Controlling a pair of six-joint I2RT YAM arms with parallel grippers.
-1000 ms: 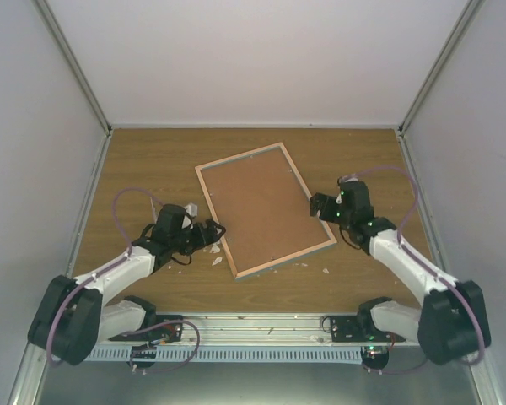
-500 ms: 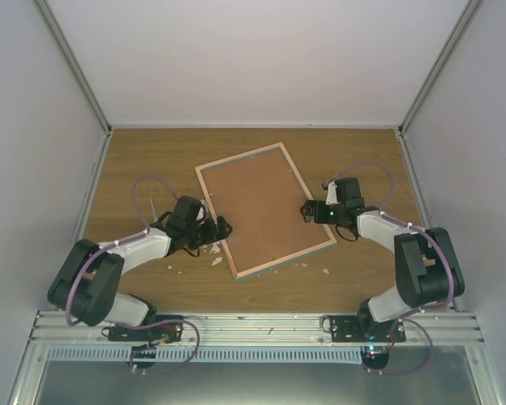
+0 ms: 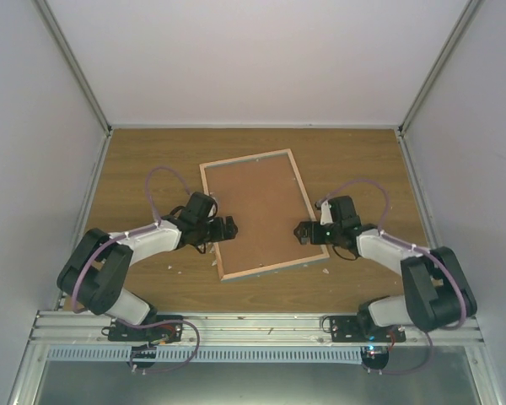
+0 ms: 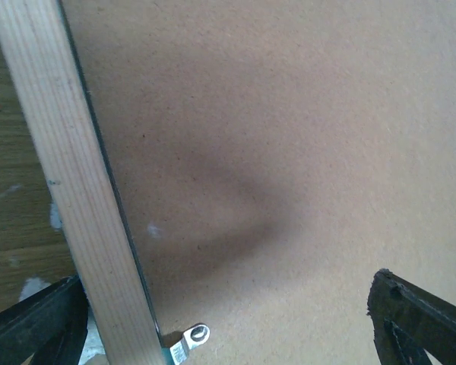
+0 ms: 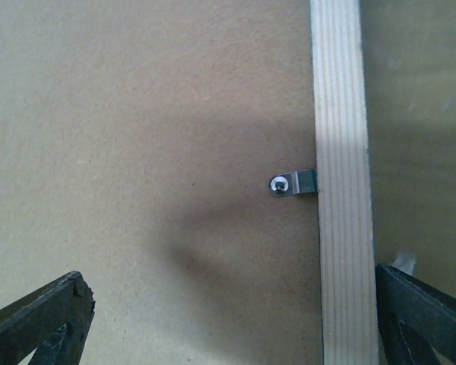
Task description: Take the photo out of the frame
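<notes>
The frame [image 3: 257,211] lies face down in the middle of the wooden table, showing pale wood edging around a brown fibreboard panel [image 4: 289,137]. The photo is hidden. My left gripper [image 3: 226,228] is open and straddles the frame's left wood edge [image 4: 68,152]; a metal turn clip [image 4: 191,337] sits between its fingers [image 4: 30,327]. My right gripper [image 3: 302,230] is open and straddles the right wood edge [image 5: 340,228], just below another turn clip [image 5: 292,183]. Its fingers [image 5: 38,319] sit low at both corners of the right wrist view.
Small white scraps [image 3: 325,272] lie on the table near the frame's near corners. White enclosure walls stand on three sides. A metal rail [image 3: 253,325] with the arm bases runs along the near edge.
The frame has turned and its near end slid left. Both grippers have moved in over its long edges, the left down and right, the right down and left.
</notes>
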